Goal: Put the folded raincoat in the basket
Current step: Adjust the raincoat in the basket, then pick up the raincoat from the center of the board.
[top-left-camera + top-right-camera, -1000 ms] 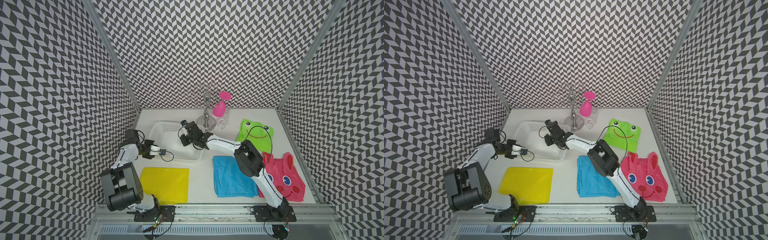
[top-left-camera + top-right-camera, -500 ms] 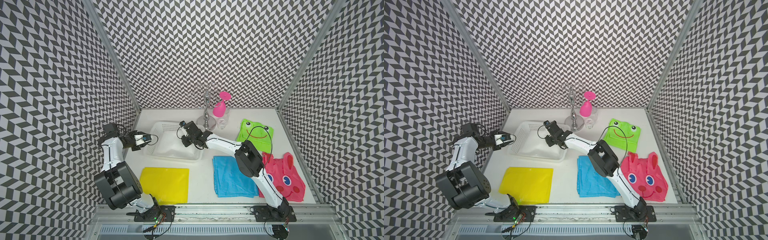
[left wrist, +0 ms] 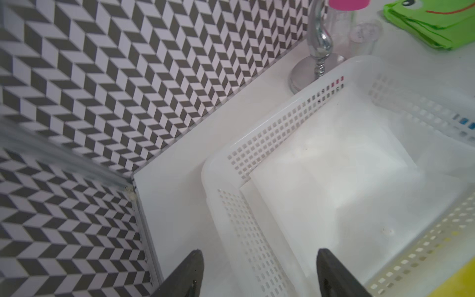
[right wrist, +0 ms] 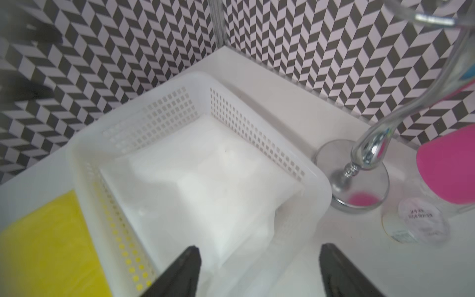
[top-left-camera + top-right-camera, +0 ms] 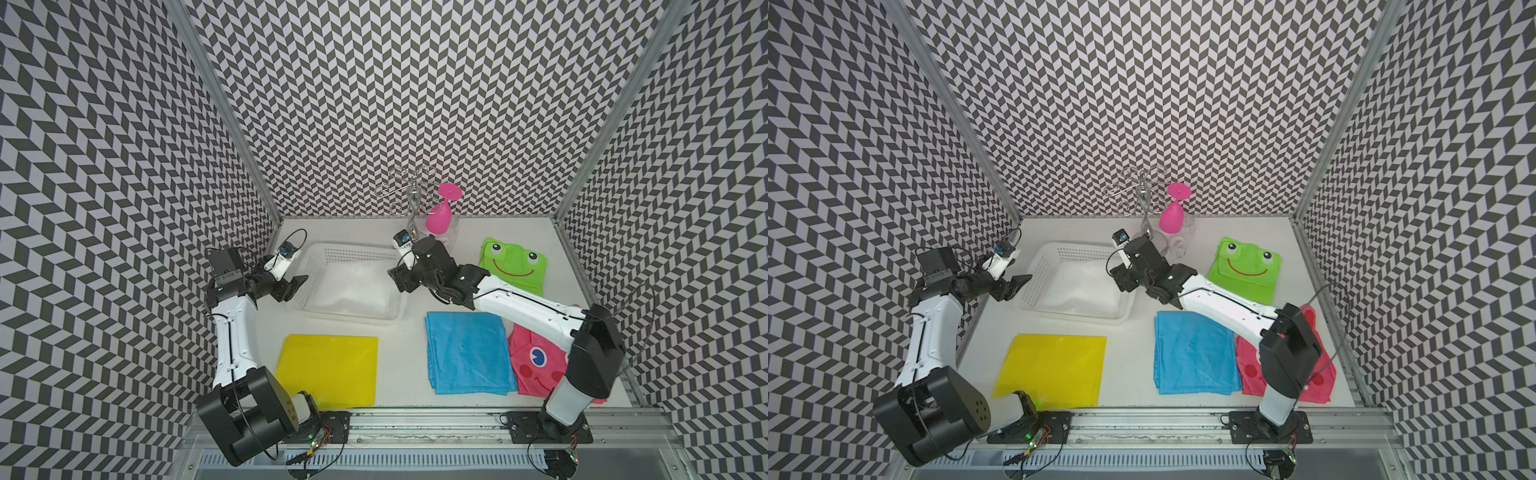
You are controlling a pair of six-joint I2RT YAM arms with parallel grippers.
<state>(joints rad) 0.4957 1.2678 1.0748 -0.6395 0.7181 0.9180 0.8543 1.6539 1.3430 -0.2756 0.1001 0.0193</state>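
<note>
While raincoat (image 5: 353,286) lies in basket (image 5: 353,253), left pincer (image 3: 259,253) gapes; right pincer (image 4: 259,248) too — empty.

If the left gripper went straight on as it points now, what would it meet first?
Probably the side wall of the basket, seen between the open jaws of the left gripper; if it rides higher, the white raincoat inside.

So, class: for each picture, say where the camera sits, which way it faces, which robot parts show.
Both top views: high at the front, looking down on the table; both arms, left hand and right hand show.
Left wrist: beside the basket, looking down into it; two fingertips show.
Right wrist: basket's opposite end, looking down in; two fingertips show.
Shared: folded raincoat in basket.
</note>
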